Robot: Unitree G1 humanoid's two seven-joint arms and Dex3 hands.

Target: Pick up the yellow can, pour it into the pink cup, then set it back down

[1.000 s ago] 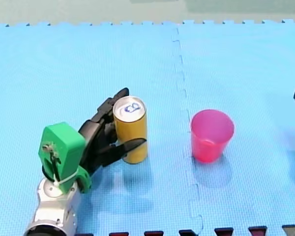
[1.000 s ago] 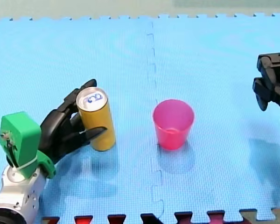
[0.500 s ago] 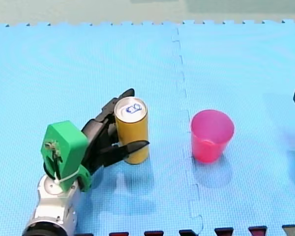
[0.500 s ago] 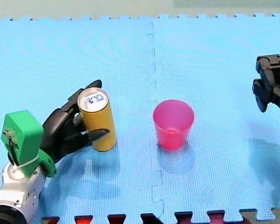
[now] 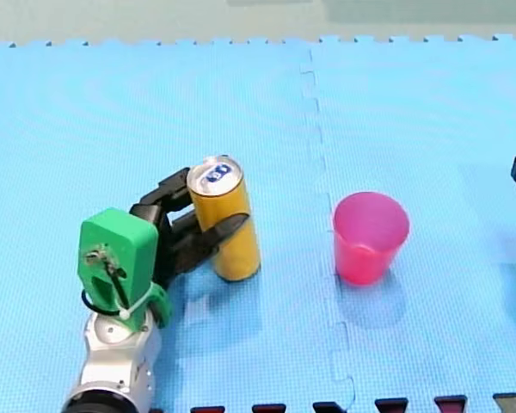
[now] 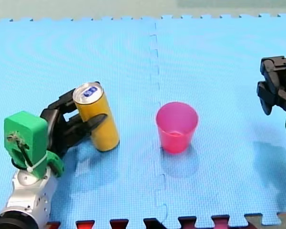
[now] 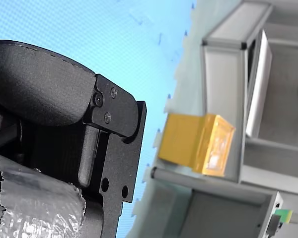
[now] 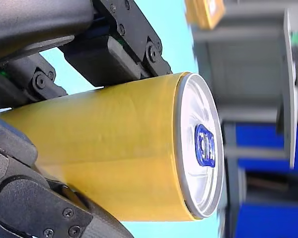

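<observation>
I see left hand (image 5: pixel 176 239) clamped on tilted yellow can (image 5: pixel 226 222); pink cup (image 5: pixel 370 237) apart; right hand (image 6: pixel 276 88) off side, grip unclear.

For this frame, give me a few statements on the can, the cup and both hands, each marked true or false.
1. The left hand has its fingers around the yellow can. True.
2. The yellow can stands straight upright. False: it tilts, its top leaning away from the pink cup.
3. The pink cup lies on its side. False: it stands upright on the blue mat.
4. The right hand is at the scene's right edge, apart from the cup. True.
</observation>
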